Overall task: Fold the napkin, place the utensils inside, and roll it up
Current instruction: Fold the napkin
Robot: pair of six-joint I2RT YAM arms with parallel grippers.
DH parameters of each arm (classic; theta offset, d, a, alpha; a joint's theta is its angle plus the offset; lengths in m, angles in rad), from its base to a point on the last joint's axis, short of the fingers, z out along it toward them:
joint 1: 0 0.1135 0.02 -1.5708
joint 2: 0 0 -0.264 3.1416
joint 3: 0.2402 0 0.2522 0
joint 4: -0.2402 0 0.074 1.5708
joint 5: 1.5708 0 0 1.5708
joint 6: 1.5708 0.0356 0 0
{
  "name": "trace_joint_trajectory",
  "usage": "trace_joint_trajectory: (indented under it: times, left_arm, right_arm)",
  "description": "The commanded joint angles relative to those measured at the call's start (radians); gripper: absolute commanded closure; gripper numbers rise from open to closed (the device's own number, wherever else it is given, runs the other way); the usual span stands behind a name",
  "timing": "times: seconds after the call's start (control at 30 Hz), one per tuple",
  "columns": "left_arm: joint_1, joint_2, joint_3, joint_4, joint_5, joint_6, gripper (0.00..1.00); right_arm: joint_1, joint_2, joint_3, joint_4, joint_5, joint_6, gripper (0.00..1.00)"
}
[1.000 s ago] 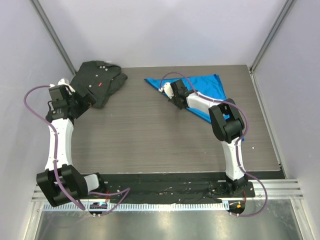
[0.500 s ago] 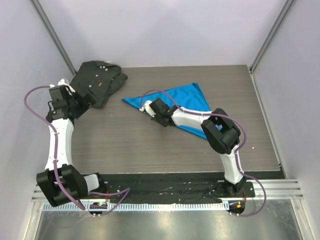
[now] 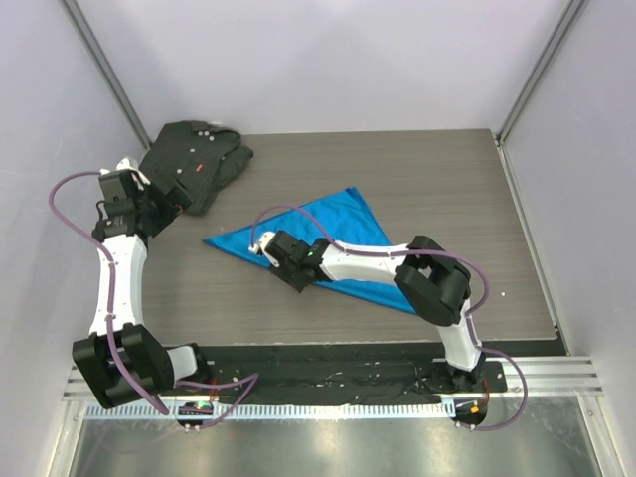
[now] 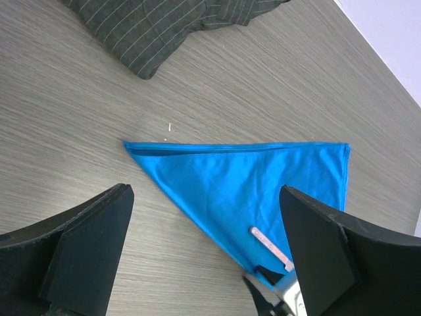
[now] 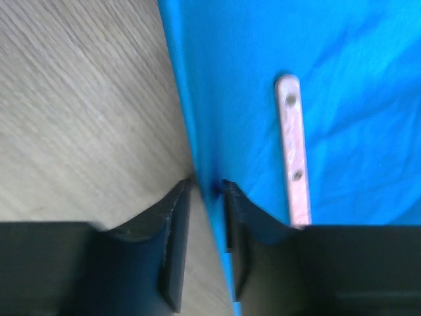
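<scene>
The bright blue napkin (image 3: 350,221) lies flat as a folded triangle in the middle of the table, also seen in the left wrist view (image 4: 230,191). A slim knife with a pale pink handle (image 5: 293,151) rests on the cloth close to its near fold; the left wrist view shows it too (image 4: 270,247). My right gripper (image 3: 266,249) sits low at the napkin's near-left edge. Its jaws (image 5: 205,185) stand slightly apart with the cloth's folded edge between them. My left gripper (image 3: 171,196) hangs wide open at the far left, holding nothing.
A dark grey-black shirt (image 3: 194,164) lies crumpled at the back left corner, just beyond my left gripper, and also shows in the left wrist view (image 4: 164,26). Grey walls close in the table on three sides.
My right gripper has dragged the napkin from the back right toward the front left. Its jaws, shut on the cloth before, now stand slightly apart. The left arm has not moved.
</scene>
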Motion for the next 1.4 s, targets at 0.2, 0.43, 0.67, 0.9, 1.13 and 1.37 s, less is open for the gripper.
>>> trace_joint_trajectory:
  times: [0.2,0.43,0.67,0.9,1.13,1.37]
  left_arm:
    - [0.006,0.008,-0.024,0.06,-0.005,-0.019,0.0]
    - [0.006,-0.006,-0.028,0.057,-0.034,-0.017,0.0]
    - [0.006,-0.014,-0.028,0.055,-0.037,-0.017,0.0]
    - [0.006,-0.02,-0.027,0.054,-0.032,-0.019,0.0]
    - [0.004,-0.012,-0.022,0.047,-0.029,-0.022,0.0]
    - [0.004,-0.012,-0.02,0.049,-0.017,-0.023,0.0]
  right_arm:
    - [-0.015,-0.409,-0.185,-0.095,0.099,0.521,0.48]
    - [-0.202,-0.722,-0.53,-0.122,0.095,0.95,0.5]
    - [-0.403,-1.049,-0.756,-0.212,0.145,1.19,0.53]
    - [-0.55,-1.02,-0.762,-0.451,0.161,1.318,0.62]
    - [-0.624,-0.985,-0.747,-0.625,0.159,1.446,0.64]
    - [-0.644,-1.016,-0.791,-0.665,0.136,1.506,0.57]
